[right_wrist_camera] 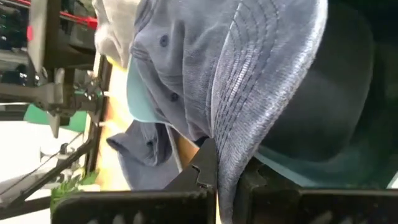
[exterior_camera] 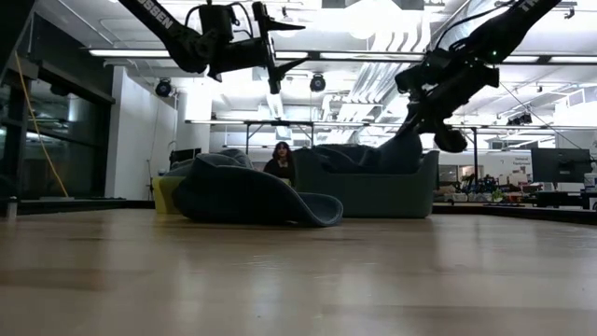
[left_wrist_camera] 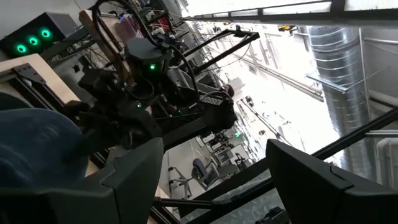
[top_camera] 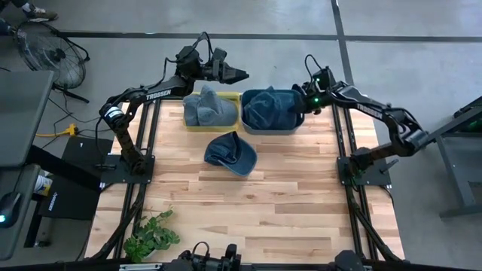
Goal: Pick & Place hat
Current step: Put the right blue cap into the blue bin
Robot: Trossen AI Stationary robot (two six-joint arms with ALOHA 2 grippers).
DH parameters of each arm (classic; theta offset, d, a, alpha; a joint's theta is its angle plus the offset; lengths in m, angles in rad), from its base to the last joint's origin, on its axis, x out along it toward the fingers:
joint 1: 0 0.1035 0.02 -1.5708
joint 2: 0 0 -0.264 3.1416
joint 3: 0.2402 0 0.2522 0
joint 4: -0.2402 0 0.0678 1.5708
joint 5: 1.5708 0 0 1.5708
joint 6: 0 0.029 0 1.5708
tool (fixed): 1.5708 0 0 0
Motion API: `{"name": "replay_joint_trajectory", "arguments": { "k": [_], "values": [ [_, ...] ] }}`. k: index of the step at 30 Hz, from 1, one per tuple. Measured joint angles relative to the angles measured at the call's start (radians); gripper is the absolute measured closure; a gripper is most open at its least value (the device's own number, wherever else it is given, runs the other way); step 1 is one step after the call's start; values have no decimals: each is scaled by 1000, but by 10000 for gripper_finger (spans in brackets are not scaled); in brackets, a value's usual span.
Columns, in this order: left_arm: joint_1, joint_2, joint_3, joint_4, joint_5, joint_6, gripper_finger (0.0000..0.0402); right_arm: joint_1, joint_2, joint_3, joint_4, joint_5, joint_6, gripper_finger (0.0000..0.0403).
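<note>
Table [top_camera: 256,211]: pale wood planks, framed by dark rails on both sides.
Left arm [top_camera: 143,96]: reaches from the left rail toward the far edge, raised well above the table in the low view.
Right arm [top_camera: 376,117]: reaches from the right rail to the blue bin.
Blue bin [top_camera: 248,124]: at the far edge, right of the yellow bin and touching it; blue caps lie heaped inside.
Yellow bin [top_camera: 190,124]: at the far edge, with grey-blue caps piled in it.
Plant [top_camera: 151,235]: green leaves at the near left corner of the table.
Loose cap [top_camera: 230,153]: blue, lying on the wood just in front of the two bins (nothing touches it).
Held cap [right_wrist_camera: 261,68]: blue, stitched brim pinched between the right fingers, over the blue bin.
Left gripper [top_camera: 242,74]: in the air beyond the yellow bin, fingers [left_wrist_camera: 130,180] spread apart and holding nothing.
Right gripper [top_camera: 302,105]: at the right side of the blue bin, clamped on the held cap's brim.
Person [exterior_camera: 280,163]: seen small in the room behind the table in the low view.
</note>
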Motion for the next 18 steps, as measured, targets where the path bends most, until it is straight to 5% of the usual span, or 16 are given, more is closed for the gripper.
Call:
{"name": "replay_joint_trajectory", "arguments": {
  "k": [18],
  "values": [
    [0, 0, 0, -36, 26, -25, 119, 35, -104, -2, -72, 14, 158, 398]
  ]
}}
